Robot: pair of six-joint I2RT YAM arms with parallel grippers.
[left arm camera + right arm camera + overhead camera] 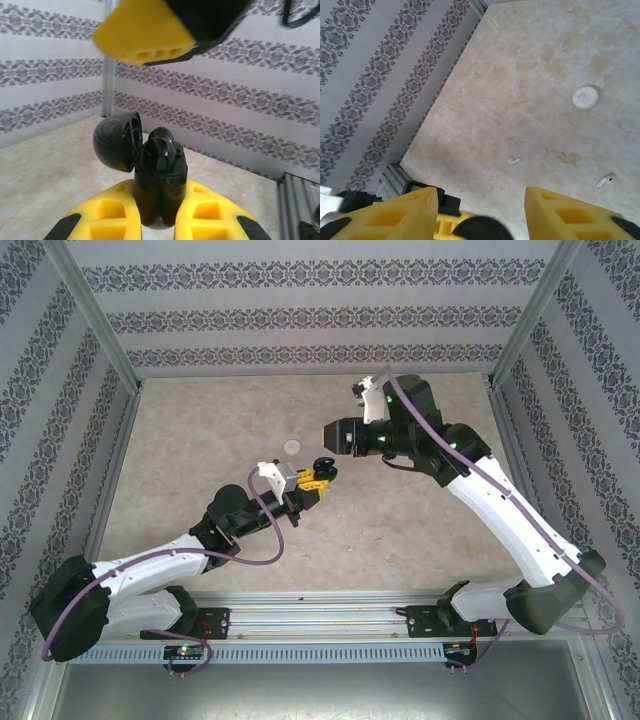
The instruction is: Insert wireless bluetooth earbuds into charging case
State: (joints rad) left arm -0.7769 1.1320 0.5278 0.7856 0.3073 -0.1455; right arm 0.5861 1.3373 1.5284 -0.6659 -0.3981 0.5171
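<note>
Our left gripper (161,212) clamps the open black charging case (160,182); we should hold it level; our right gripper (481,200) stands parted, empty.

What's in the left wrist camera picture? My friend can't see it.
A small black charging case, its round lid flipped open to the left, stands clamped between the left gripper's two yellow fingers. Another yellow finger hangs just above it, with a beige table and patterned wall behind.
</note>
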